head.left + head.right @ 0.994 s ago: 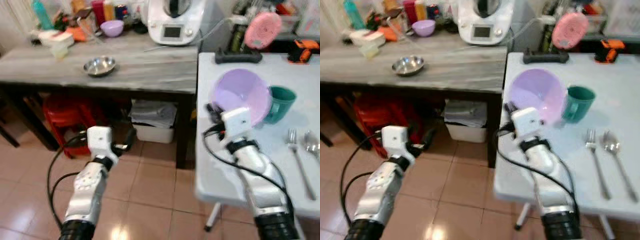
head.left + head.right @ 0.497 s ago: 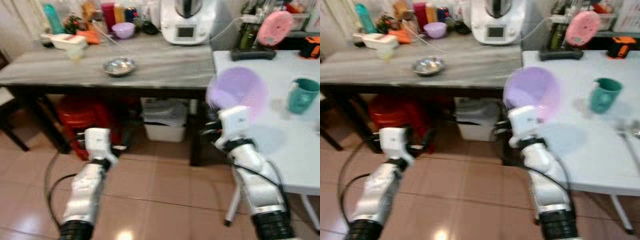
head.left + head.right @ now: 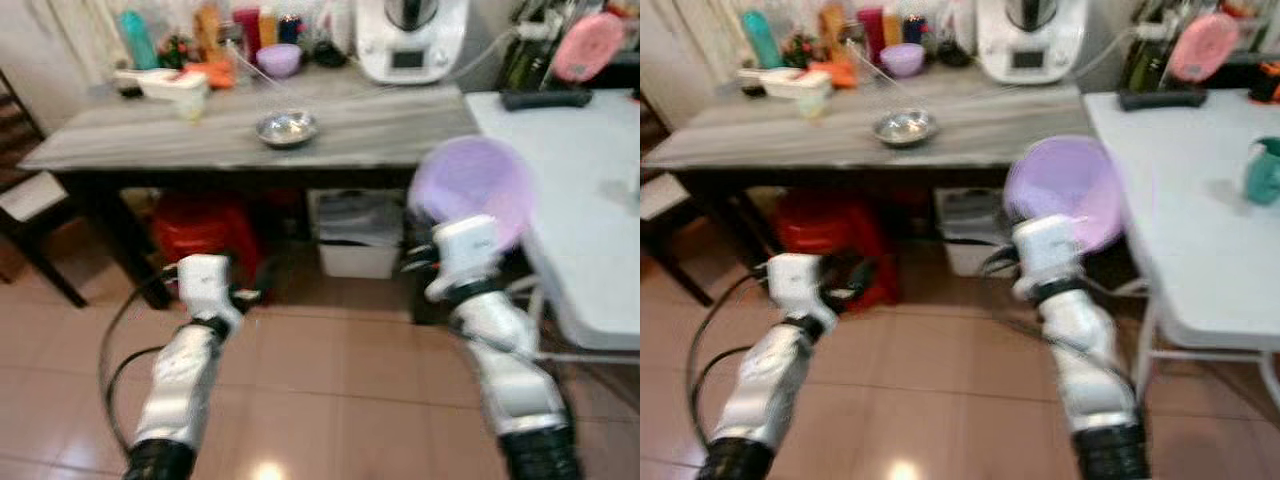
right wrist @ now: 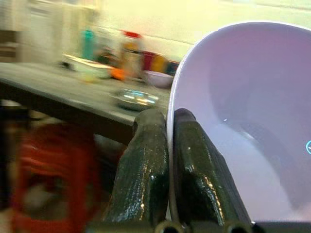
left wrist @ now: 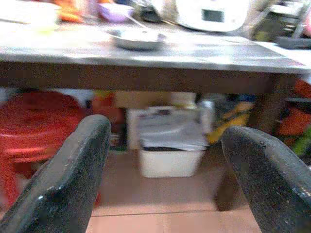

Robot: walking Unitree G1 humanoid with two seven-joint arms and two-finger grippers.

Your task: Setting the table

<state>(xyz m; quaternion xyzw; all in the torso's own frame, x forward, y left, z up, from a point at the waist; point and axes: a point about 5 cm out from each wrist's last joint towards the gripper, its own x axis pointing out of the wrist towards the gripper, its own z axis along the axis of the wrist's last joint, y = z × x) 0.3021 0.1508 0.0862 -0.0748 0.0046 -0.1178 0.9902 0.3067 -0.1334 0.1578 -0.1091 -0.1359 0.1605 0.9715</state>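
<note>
The purple bowl (image 3: 472, 190) is in the air, tilted with its hollow toward the camera, in front of the gap between the wooden table (image 3: 130, 140) and the white table (image 3: 580, 200). The right gripper (image 4: 167, 160) carries it: in the right wrist view its two fingers (image 4: 143, 174) are nearly closed, pinching the bowl's rim between them. This looks like the carrying step of setting the table, with the bowl not yet put down. The next move would call for reaching one of the tabletops, levelling the bowl, lowering it onto a bare patch and only then letting go; which table is meant cannot be told from here.

The left gripper (image 5: 167, 179) is held over the tiled floor at about tabletop height, its fingers spread wide with nothing between them, pointing under the wooden table toward a white box (image 5: 170, 150) and a red stool (image 5: 34, 131).

On the wooden table sit a steel dish (image 3: 286, 128), a smaller purple bowl (image 3: 278, 60), bottles (image 3: 235, 25) and a white appliance (image 3: 410, 40). On the white table a green cup (image 3: 1265, 172) is cut by the frame edge, and a pink object (image 3: 588, 45) stands at the back.

The head views are blurred, so small items at the back of the wooden table cannot be identified. The right gripper's fingers are partly visible beside the wrist in those views.
</note>
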